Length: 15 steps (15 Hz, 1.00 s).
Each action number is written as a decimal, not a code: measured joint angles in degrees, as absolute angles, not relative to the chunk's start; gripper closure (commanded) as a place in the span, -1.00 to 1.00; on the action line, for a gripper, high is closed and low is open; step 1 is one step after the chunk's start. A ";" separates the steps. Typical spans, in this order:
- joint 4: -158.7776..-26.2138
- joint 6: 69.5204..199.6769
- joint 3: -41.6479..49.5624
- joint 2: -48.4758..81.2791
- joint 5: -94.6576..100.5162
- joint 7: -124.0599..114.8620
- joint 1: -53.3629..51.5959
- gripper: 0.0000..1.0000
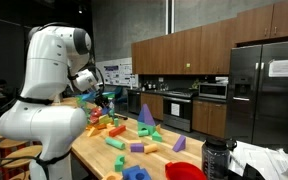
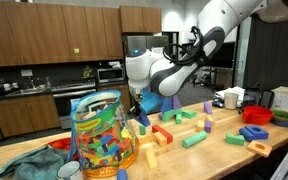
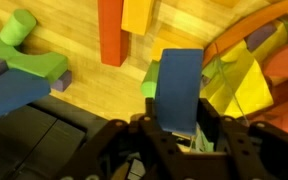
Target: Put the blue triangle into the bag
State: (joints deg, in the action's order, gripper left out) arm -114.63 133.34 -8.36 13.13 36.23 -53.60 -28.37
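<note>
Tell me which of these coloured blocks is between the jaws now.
The blue flat-sided block, gripped between the jaws in the wrist view; the long red bar, orange block and green block lie free, outside them.

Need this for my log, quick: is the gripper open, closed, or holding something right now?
Gripper: closed on the blue block, which sits clamped between its fingers in the wrist view.

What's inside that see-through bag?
Through the clear bag you can see many coloured blocks, green, blue, yellow and red. Blocks deep in the middle are hidden behind the outer ones.
</note>
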 measured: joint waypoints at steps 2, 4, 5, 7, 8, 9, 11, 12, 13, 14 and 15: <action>-113.08 132.83 -8.85 12.51 38.45 -53.75 -28.37 0.61; -111.83 132.69 -9.36 12.05 41.09 -54.42 -28.37 0.61; -111.39 132.70 -9.59 11.86 42.92 -55.22 -28.37 0.61; -110.54 132.78 -9.97 11.78 47.77 -58.40 -28.37 0.61; -110.19 132.79 -10.14 11.77 50.23 -60.31 -28.37 0.61; -109.92 132.79 -10.26 11.77 52.73 -62.44 -28.37 0.61; -109.45 132.80 -10.49 11.77 57.69 -67.09 -28.37 0.61; -109.23 132.84 -10.63 11.77 60.26 -69.69 -28.36 0.61; -109.02 132.86 -10.78 11.75 63.06 -72.47 -28.33 0.61; -108.82 132.86 -10.95 11.74 65.64 -75.05 -28.23 0.61; -108.69 132.87 -11.19 11.71 68.34 -77.76 -28.10 0.61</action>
State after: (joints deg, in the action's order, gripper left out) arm -108.69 132.87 -11.19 11.71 68.34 -77.76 -28.10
